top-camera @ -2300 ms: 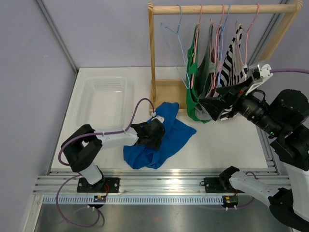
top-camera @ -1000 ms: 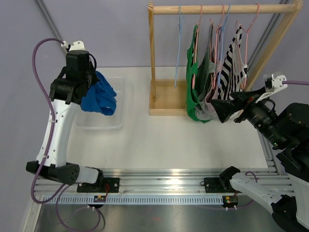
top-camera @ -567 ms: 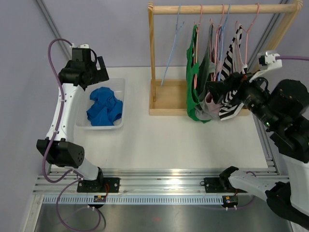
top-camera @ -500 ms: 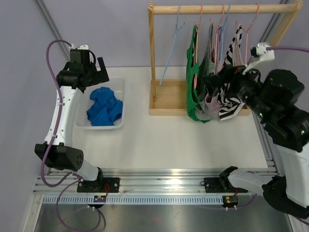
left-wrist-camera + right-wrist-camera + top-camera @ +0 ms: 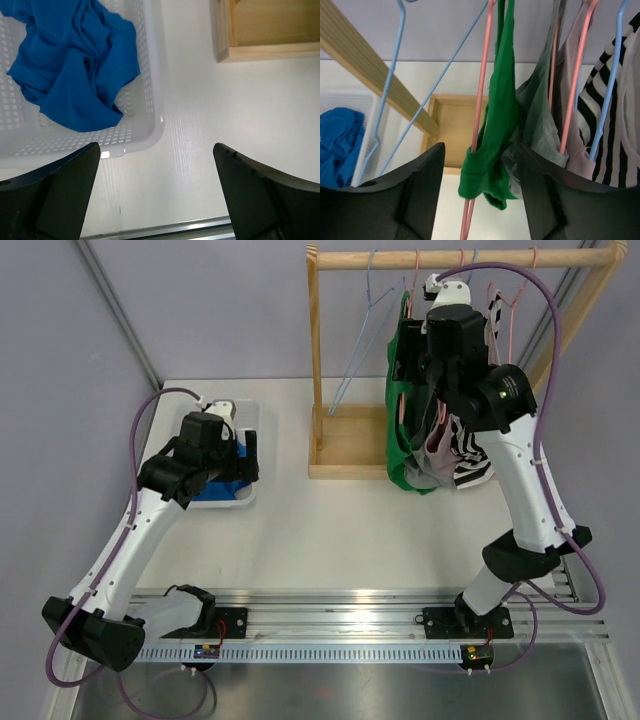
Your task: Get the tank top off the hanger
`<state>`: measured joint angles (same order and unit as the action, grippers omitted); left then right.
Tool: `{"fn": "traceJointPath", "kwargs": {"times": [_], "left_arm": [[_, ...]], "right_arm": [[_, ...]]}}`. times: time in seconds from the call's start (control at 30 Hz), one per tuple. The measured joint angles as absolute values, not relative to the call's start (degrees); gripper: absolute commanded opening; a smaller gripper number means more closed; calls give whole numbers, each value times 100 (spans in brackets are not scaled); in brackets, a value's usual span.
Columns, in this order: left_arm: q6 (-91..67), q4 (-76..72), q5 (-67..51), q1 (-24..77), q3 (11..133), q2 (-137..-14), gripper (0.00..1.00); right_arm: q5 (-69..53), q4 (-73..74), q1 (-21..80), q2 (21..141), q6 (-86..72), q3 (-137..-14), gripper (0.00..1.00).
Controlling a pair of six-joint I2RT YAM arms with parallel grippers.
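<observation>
The green tank top hangs on a pink wire hanger hooked over the wooden rail at the far right of the table. Its fabric is bunched into a narrow vertical fold along the hanger's wire, with a rolled hem at the bottom. It is the leftmost garment on the rail, just beside a grey top to its right. To its left a light blue wire hanger hangs bare and tilted. A blue tank top lies crumpled in the white perforated basket at the far left of the table – off any hanger.
</observation>
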<state>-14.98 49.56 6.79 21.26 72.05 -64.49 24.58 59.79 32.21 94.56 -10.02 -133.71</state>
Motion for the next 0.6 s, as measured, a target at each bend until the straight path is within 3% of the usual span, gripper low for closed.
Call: {"fn": "traceJointPath", "kwargs": {"times": [0.2, 0.43, 0.53, 0.57, 0.6], "left_arm": [[-1492, 4827, 707, 2121, 6320, -6062, 99], [-1476, 4689, 729, 2123, 6134, -5920, 99], [-1474, 4654, 729, 2123, 6134, -5920, 99], [-1474, 4654, 729, 2123, 6134, -5920, 99], [-1472, 4654, 729, 2123, 6134, -5918, 99]], "right_arm": [[2902, 5990, 3221, 10221, -742, -14186, 44], [3232, 5986, 3221, 10665, -563, -14527, 37], [3282, 5983, 3216, 10720, -515, -14527, 27], [3299, 5983, 3214, 10731, -510, -14527, 17], [3310, 5983, 3210, 10733, -497, -14527, 12]]}}
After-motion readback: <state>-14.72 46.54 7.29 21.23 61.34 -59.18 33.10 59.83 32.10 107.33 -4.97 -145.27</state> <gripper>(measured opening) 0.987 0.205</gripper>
